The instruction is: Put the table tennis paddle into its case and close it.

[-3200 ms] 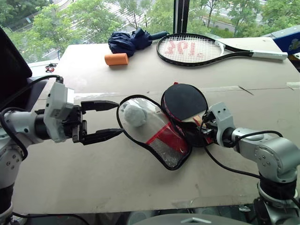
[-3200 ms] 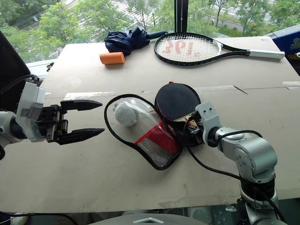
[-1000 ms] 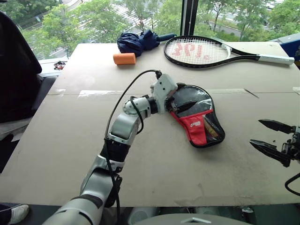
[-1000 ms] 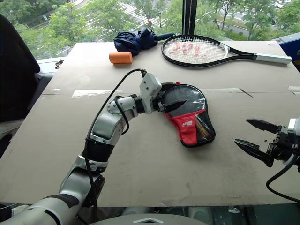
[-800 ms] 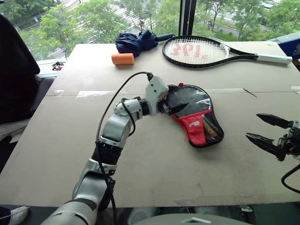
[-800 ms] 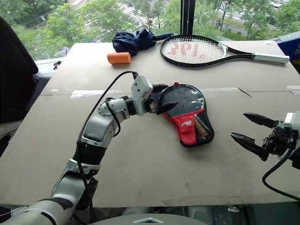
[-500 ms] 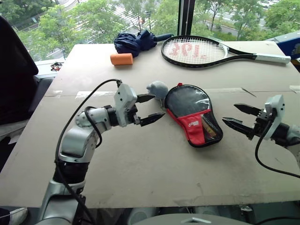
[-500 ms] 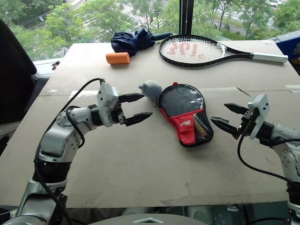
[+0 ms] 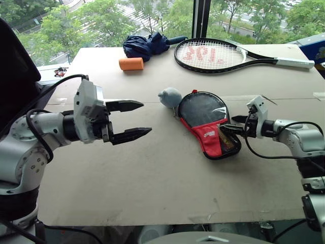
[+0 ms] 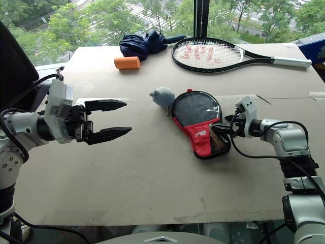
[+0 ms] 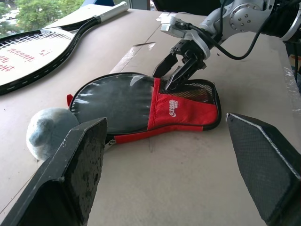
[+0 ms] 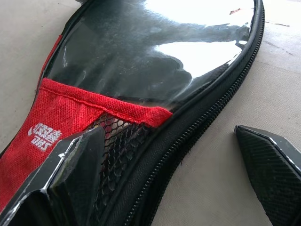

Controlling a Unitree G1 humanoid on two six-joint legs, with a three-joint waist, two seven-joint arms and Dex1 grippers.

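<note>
The case (image 9: 209, 125) lies flat in the middle of the table, window side up, with its red panel (image 11: 175, 109) and mesh pocket (image 12: 120, 146) toward me. The table tennis paddle's black face (image 9: 201, 109) shows through the clear window; its handle is hidden. My right gripper (image 9: 229, 125) is open at the case's right edge, one finger (image 12: 70, 169) over the mesh pocket, the other on the table beside the zip (image 12: 211, 99). My left gripper (image 9: 144, 118) hangs open and empty above the table, well left of the case.
A grey ball (image 9: 170, 96) rests against the case's far left rim. At the back lie a strung tennis racket (image 9: 218, 55), an orange cylinder (image 9: 131, 63) and a folded blue umbrella (image 9: 147, 44). A taped seam (image 9: 96, 100) crosses the tabletop.
My left gripper has pulled away from the case to the left and back, baring the grey ball. The right gripper has come in from the right to the case's edge, its jaws narrowing slightly.
</note>
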